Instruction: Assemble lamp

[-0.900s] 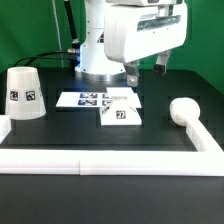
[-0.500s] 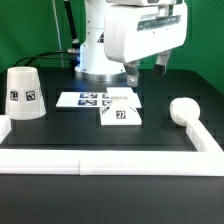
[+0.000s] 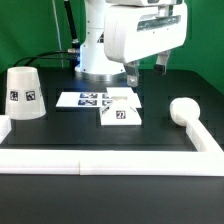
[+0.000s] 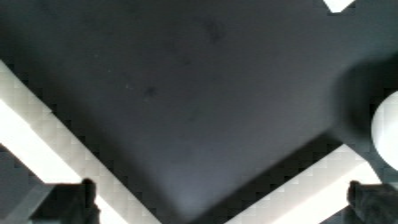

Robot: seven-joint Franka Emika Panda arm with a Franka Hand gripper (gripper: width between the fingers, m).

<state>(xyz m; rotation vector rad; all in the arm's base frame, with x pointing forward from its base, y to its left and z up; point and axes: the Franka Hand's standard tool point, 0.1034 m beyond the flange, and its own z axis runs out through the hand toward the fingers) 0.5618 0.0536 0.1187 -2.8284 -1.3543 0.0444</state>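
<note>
The lamp's three white parts lie apart on the black table. The cone shade stands at the exterior view's left. The square base block sits in the middle. The round-ended bulb lies at the exterior view's right, against the white rail, and shows at the edge of the wrist view. My gripper hangs high above the table in front and to the right of the base block, open and empty. In the wrist view the gripper shows only two dark fingertips, far apart, with bare table between them.
The marker board lies flat just behind the base block. A white rail borders the table's front and sides, and shows as two slanting white strips in the wrist view. Cables run behind the arm's base.
</note>
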